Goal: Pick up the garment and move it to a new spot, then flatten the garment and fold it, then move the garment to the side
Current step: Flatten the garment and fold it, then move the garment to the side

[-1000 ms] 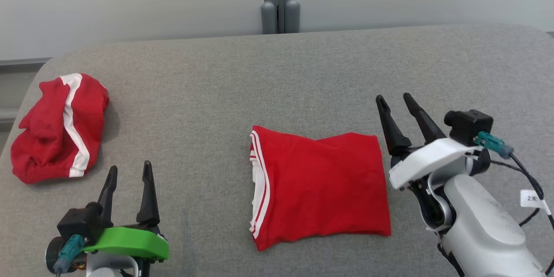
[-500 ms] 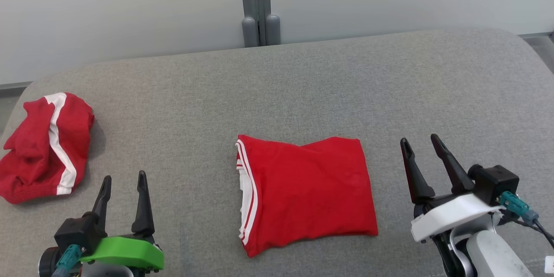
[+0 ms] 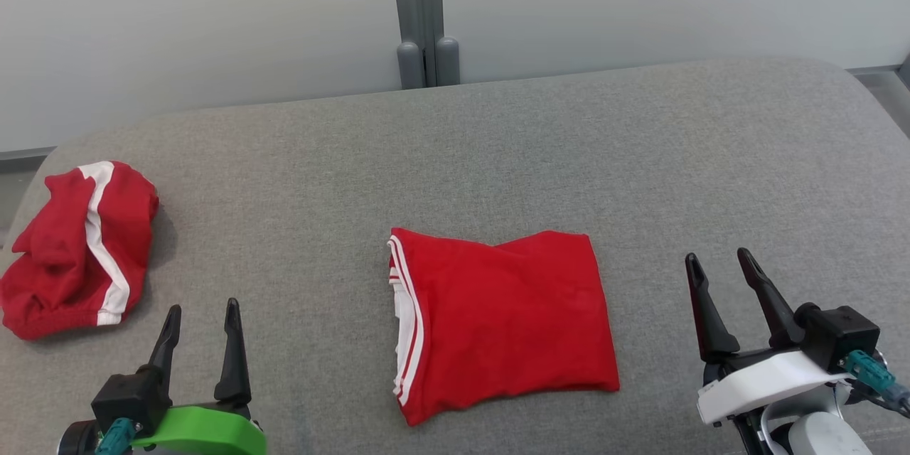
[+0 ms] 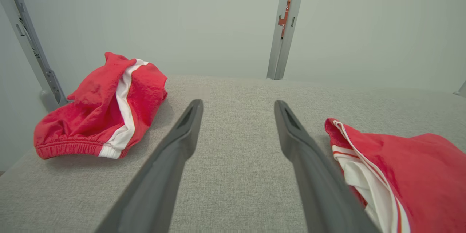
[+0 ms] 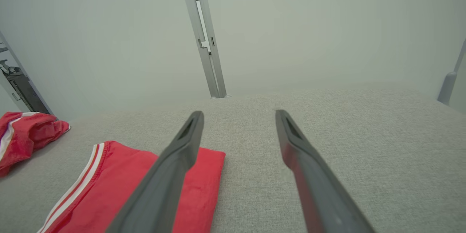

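Dark left pincer [image 3: 202, 306], right pincer [image 3: 718, 255] flank garment [image 3: 505, 320] (both agape).

This looks like a robotics test booth, not anyone's home. Plain pale wall panels [image 3: 213, 28] close the space, joined by a grey metal post [image 3: 419, 7], with a second post [image 4: 29, 43] at the left corner. The desk [image 3: 498, 156] is a wide pad in grey cloth with rounded corners. A folded red garment [image 3: 505, 320] and a crumpled red garment [image 3: 78, 249] lie well apart on it. Behind the left panel sits dark equipment [image 5: 22, 91], too dim to identify.
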